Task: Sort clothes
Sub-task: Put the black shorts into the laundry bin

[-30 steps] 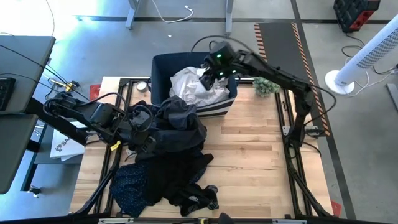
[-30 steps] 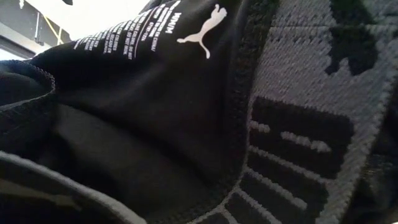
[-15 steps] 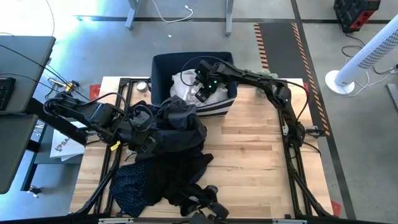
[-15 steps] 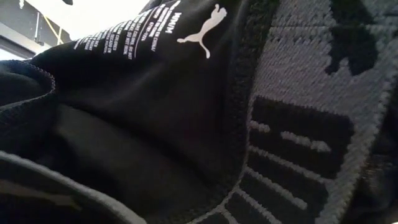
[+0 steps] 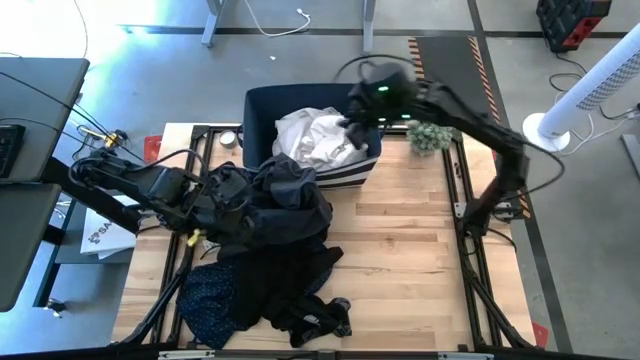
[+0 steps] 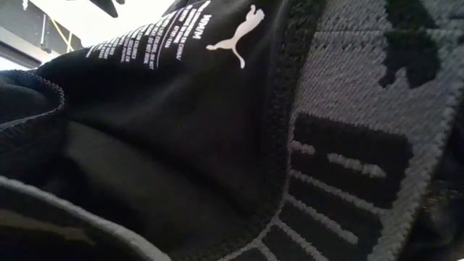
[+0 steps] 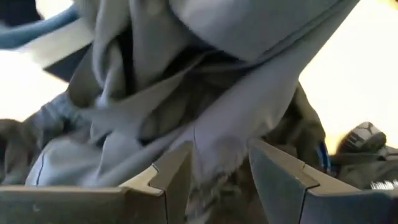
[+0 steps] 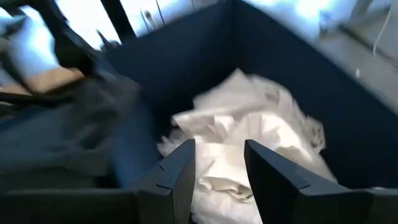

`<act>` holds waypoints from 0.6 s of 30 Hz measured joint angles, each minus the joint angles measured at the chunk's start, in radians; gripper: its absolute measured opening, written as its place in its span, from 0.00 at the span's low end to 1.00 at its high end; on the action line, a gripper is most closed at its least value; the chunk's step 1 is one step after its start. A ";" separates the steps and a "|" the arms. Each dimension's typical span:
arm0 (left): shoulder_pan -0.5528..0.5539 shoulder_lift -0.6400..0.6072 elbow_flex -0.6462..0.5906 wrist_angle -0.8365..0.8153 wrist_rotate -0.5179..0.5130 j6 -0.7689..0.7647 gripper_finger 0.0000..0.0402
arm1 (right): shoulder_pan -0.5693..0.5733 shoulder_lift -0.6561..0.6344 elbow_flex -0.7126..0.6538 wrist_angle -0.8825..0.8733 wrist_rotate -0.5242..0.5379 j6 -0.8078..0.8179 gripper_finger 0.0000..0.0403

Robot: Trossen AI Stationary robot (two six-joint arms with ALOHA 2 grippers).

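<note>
Right gripper (image 8: pixel 214 163) has lifted off the white clothes (image 5: pixel 318 138) in the bin (image 5: pixel 262 110), fingers apart, empty — dark pile (image 5: pixel 275 235) remains; left gripper (image 7: pixel 214 168) is open over grey fabric.

Navy fabric bin (image 5: pixel 262 108) with white stripe sits at far edge of the wooden tabletop (image 5: pixel 400 250). Small green plant (image 5: pixel 430 136) just right of bin. White tower fan (image 5: pixel 588 90) on floor at right, red-black crate (image 5: pixel 570 22) top right. Dark desk (image 5: pixel 28 180) at left, with keyboard (image 5: pixel 8 148).

Bare table (image 5: pixel 420 240) right of clothes (image 5: pixel 270 250)
</note>
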 joint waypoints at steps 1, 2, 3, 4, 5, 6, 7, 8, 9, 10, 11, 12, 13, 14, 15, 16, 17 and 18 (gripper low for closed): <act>0.006 0.000 -0.020 0.040 -0.002 0.038 0.38 | 0.011 -0.030 0.000 0.000 0.001 -0.002 0.33; 0.011 0.000 -0.045 0.094 0.002 0.084 0.39 | 0.023 -0.057 0.000 0.000 0.001 -0.002 0.33; 0.015 0.000 -0.075 0.160 0.008 0.138 0.39 | 0.033 -0.082 0.000 -0.001 0.004 -0.001 0.33; 0.017 0.001 -0.106 0.218 0.010 0.195 0.40 | 0.044 -0.101 0.000 -0.003 0.007 0.000 0.33; 0.020 0.006 -0.139 0.279 0.010 0.250 0.41 | 0.054 -0.122 0.000 -0.009 0.007 0.000 0.33; 0.023 0.015 -0.169 0.327 0.006 0.288 0.42 | 0.063 -0.140 0.000 -0.018 0.006 0.001 0.33; 0.028 0.025 -0.195 0.366 -0.002 0.311 0.43 | 0.072 -0.156 0.000 -0.025 0.006 0.004 0.33; 0.036 0.040 -0.219 0.396 -0.015 0.318 0.44 | 0.079 -0.173 0.000 -0.031 0.004 0.010 0.33; 0.044 0.057 -0.237 0.416 -0.030 0.316 0.45 | 0.085 -0.189 0.000 -0.044 0.005 0.019 0.33; 0.052 0.077 -0.251 0.438 -0.045 0.311 0.45 | 0.090 -0.200 0.000 -0.059 0.006 0.026 0.33; 0.060 0.098 -0.263 0.465 -0.052 0.311 0.46 | 0.097 -0.212 0.000 -0.073 0.006 0.031 0.33; 0.067 0.120 -0.271 0.489 -0.055 0.312 0.46 | 0.103 -0.222 0.000 -0.089 0.008 0.037 0.33; 0.074 0.145 -0.277 0.511 -0.056 0.312 0.45 | 0.109 -0.231 0.000 -0.103 0.008 0.042 0.33; 0.082 0.171 -0.277 0.526 -0.056 0.308 0.44 | 0.114 -0.242 0.000 -0.117 0.008 0.045 0.33; 0.088 0.197 -0.273 0.538 -0.051 0.300 0.42 | 0.120 -0.251 0.000 -0.132 0.007 0.046 0.33; 0.096 0.222 -0.264 0.549 -0.038 0.290 0.39 | 0.126 -0.263 0.000 -0.144 0.005 0.046 0.33; 0.102 0.243 -0.246 0.554 -0.025 0.276 0.34 | 0.132 -0.274 0.000 -0.153 0.005 0.045 0.33; 0.108 0.260 -0.222 0.556 -0.012 0.262 0.27 | 0.137 -0.284 0.000 -0.158 0.005 0.044 0.33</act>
